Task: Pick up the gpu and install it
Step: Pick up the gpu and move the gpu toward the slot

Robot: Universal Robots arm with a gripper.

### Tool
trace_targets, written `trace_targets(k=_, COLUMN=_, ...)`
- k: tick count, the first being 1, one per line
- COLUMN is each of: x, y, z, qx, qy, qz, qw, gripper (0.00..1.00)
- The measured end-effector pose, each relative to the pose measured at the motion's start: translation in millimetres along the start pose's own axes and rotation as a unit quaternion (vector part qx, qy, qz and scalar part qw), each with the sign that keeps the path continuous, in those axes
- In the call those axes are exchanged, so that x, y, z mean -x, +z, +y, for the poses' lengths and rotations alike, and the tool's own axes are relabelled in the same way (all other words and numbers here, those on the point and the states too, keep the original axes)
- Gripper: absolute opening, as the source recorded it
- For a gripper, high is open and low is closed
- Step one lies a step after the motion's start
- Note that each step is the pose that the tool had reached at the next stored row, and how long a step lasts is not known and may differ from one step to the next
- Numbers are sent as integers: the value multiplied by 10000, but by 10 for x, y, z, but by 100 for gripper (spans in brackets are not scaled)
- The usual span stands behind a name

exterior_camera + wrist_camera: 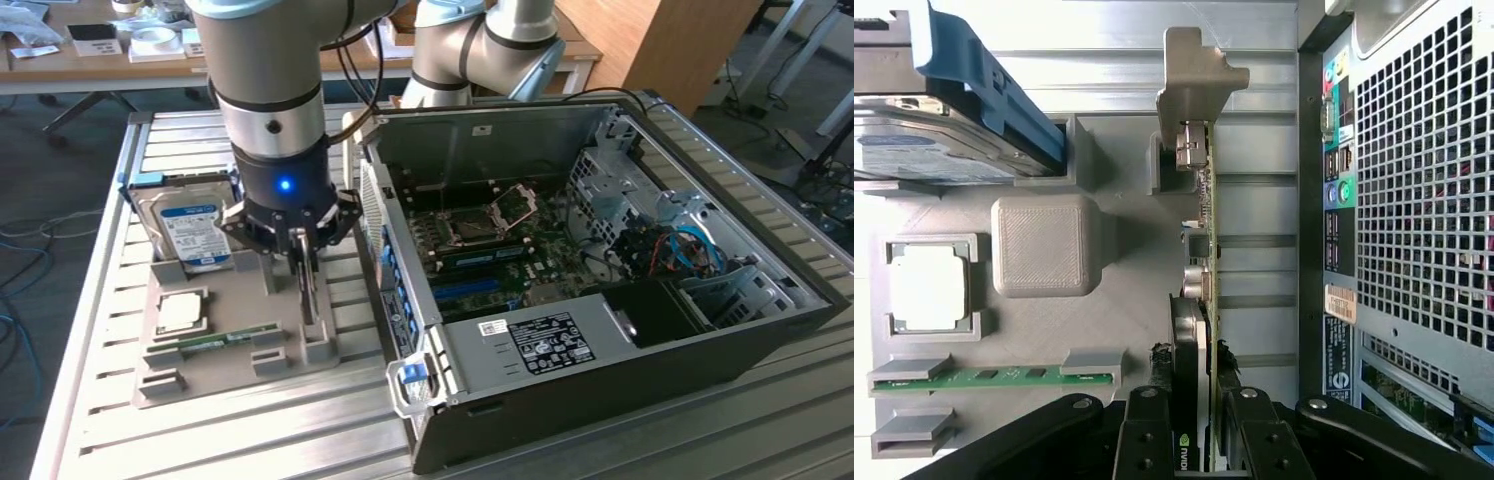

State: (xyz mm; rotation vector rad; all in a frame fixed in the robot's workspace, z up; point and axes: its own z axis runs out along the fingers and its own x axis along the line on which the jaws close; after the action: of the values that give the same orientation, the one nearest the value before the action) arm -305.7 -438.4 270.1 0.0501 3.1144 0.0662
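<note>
Gripper (1199, 400) low over grey holder tray (214, 375). Claw drawn narrow around the gpu (1204, 260), one finger along each flat face. Reads as a grip, though contact on the second face is hard to confirm.

The gpu upright on edge in its slot of the tray, silver bracket (1199, 70) at the end away from the fingers. Lower edge seated between the tray's posts; not lifted.

Same tray, beside the card and apart from the claw: CPU (180, 310) in its frame, green RAM stick (214, 340) lying in its clips, blue-labelled hard drive (187, 230) propped at the tray's far end. None touched.

Just past the tray, toward the exterior view's right: computer case (747, 330) on its side, panel off, motherboard (494, 250) exposed. Expansion slots look unfilled, as far as can be made out.

Tray and case both on slatted metal table (120, 440).

Judged progress: early. Approach done, grasp made or all but made. Pick-up not complete while the card sits in its slot. Carry across and seating in the case all left
</note>
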Motion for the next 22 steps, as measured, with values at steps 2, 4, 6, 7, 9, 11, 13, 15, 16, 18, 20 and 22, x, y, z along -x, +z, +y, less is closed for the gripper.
trace_targets(k=2, x=1, y=-38, z=2, qx=2, qy=0, qz=-2, qw=10000, gripper=27)
trace_targets(k=4, x=3, y=-100, z=5, qx=2, qy=0, qz=-2, qw=10000, gripper=27)
trace_targets(k=6, x=4, y=-170, z=8, qx=2, qy=0, qz=-2, qw=10000, gripper=27)
trace_targets(k=7, x=6, y=-208, z=9, qx=2, qy=0, qz=-2, qw=10000, gripper=27)
trace_targets(k=9, x=8, y=-295, z=13, qx=2, qy=0, qz=-3, qw=10000, gripper=27)
trace_targets(k=11, x=10, y=-385, z=17, qx=2, qy=0, qz=-3, qw=10000, gripper=27)
trace_targets(k=13, x=12, y=-470, z=21, qx=2, qy=0, qz=-3, qw=10000, gripper=27)
trace_targets(k=15, x=14, y=-553, z=24, qx=2, qy=0, qz=-3, qw=10000, gripper=27)
trace_targets(k=16, x=15, y=-598, z=26, qx=2, qy=0, qz=-3, qw=10000, gripper=27)
trace_targets(k=18, x=18, y=-691, z=30, qx=3, qy=0, qz=-5, qw=10000, gripper=27)
trace_targets(k=20, x=20, y=-781, z=34, qx=2, qy=0, qz=-6, qw=10000, gripper=27)
trace_targets(k=22, x=22, y=-865, z=38, qx=2, qy=0, qz=-7, qw=10000, gripper=27)
